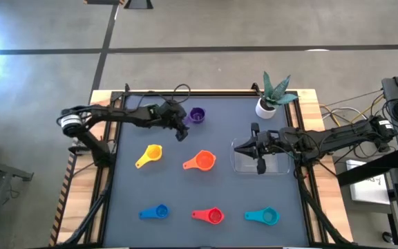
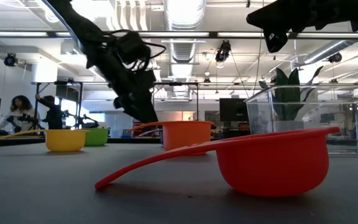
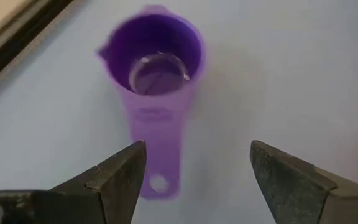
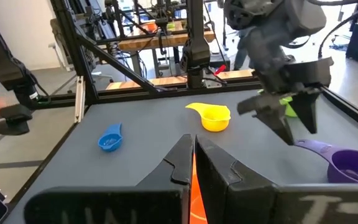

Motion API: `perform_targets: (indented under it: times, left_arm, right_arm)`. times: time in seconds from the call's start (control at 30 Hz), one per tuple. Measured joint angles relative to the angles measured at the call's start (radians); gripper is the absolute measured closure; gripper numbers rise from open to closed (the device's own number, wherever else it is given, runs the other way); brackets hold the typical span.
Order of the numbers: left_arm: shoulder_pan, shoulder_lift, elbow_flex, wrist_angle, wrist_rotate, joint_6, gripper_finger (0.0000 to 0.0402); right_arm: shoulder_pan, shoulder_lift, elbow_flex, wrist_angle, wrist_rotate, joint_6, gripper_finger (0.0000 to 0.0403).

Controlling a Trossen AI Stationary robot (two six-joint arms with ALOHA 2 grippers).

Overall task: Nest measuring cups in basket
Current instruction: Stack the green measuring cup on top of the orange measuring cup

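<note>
The purple measuring cup (image 3: 157, 65) stands upright on the dark mat, its flat handle (image 3: 157, 165) pointing toward my left gripper (image 3: 197, 149). That gripper hangs open, slanting down just above the handle's free end, a finger on either side. Yellow (image 1: 150, 155), orange (image 1: 200, 161), blue (image 1: 155, 212), red (image 1: 209, 216) and teal (image 1: 263, 216) cups rest on the mat. A green cup (image 2: 95, 135) shows behind the yellow one. My right gripper (image 1: 259, 160) waits shut above the clear basket (image 1: 280, 166).
A white pot with a spiky plant (image 1: 267, 106) stands at the far right, just beyond the basket. Bare mat lies between the far cups and the near row. People stand in the room beyond the table (image 2: 20, 112).
</note>
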Motion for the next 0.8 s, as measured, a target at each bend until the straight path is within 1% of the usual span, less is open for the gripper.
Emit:
perform_targets:
  times: [0.1,0.2,0.37,0.53,0.63,0.7,0.8]
  left_arm:
    - [0.000,0.029,0.035,-0.002,-0.073,0.016,0.0123]
    - [0.002,0.036,0.047,-0.009,-0.103,0.023,0.0121]
    - [0.010,0.043,0.047,-0.010,-0.108,0.026,0.0120]
    - [0.030,0.107,0.047,0.008,-0.107,0.026,0.0120]
    - [0.029,0.144,0.046,0.031,-0.066,0.025,0.0120]
    - [0.025,0.163,0.046,0.047,-0.059,0.025,0.0120]
    - [0.025,0.186,0.046,0.051,-0.093,0.023,0.0120]
  right_arm:
    - [0.000,0.000,0.000,0.000,0.000,0.002,0.0394]
    - [0.000,0.000,0.000,-0.007,0.000,0.006,0.0394]
    - [0.000,0.000,0.000,-0.008,0.000,0.005,0.0394]
    - [0.000,0.000,0.000,-0.007,0.000,0.025,0.0394]
    - [0.000,0.000,0.000,-0.010,0.000,0.042,0.0394]
    - [0.000,0.000,0.000,-0.014,0.000,0.041,0.0394]
    - [0.000,0.000,0.000,-0.014,0.000,0.029,0.0394]
